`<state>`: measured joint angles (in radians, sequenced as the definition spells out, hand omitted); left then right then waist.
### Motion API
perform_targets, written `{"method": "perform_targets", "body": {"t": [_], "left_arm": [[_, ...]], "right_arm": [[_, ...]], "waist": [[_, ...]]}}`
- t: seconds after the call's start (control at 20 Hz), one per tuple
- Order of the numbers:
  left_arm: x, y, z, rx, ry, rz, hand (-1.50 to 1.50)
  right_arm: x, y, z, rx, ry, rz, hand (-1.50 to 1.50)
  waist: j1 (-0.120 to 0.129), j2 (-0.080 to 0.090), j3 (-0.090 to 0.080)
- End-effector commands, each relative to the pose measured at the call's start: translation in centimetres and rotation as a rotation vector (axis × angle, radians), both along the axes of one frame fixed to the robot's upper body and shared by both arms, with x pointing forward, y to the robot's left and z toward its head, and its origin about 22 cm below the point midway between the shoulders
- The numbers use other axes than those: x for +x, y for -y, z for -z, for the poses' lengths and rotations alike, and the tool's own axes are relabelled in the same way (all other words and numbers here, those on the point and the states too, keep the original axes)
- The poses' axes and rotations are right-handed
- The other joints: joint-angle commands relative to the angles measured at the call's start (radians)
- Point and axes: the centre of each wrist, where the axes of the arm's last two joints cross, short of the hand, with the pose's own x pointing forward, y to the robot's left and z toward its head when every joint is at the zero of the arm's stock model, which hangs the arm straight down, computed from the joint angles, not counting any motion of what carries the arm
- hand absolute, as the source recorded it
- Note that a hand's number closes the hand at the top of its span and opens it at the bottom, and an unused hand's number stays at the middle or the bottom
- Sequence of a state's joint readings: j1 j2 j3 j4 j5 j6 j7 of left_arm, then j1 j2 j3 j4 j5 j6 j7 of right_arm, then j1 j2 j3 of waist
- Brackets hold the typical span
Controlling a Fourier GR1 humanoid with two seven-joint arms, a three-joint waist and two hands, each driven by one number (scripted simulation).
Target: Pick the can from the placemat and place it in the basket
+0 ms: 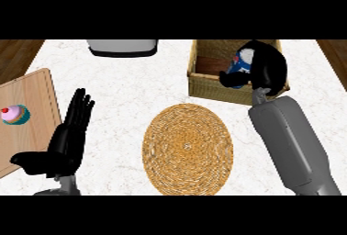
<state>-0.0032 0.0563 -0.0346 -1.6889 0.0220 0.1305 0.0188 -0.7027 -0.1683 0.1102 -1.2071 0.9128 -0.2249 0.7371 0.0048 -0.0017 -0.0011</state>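
Left hand (68, 137) rests open at the left of the table (136, 92), fingers straight, well apart from the work. Rightward, the woven placemat (187, 149) lies bare. Beyond it stands the basket (217, 94). The can (238, 64) sits over its opening, gripped by the curled right hand (267, 64). The release, I judge, lies straight down.

Pink-frosted cupcake (14, 114) in a teal wrapper on a wooden board (32, 89) at left; grey rounded object (122, 47) at the far edge of the white marble counter (136, 87)
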Motion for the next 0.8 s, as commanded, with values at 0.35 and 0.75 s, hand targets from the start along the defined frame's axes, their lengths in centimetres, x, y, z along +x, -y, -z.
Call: {"method": "perform_targets", "body": {"t": [0.35,0.75], "left_arm": [[0.7,0.6,-2.2,0.003,0.005,-0.004,0.0],[0.0,1.3,-0.9,0.007,0.009,0.006,0.0]], "right_arm": [[1.3,1.8,1.5,0.068,0.095,-0.045,-1.5],[0.8,2.0,-1.4,0.043,0.338,0.024,-1.5]], "waist": [[0.002,0.003,0.001],[0.0,0.001,0.001]]}}
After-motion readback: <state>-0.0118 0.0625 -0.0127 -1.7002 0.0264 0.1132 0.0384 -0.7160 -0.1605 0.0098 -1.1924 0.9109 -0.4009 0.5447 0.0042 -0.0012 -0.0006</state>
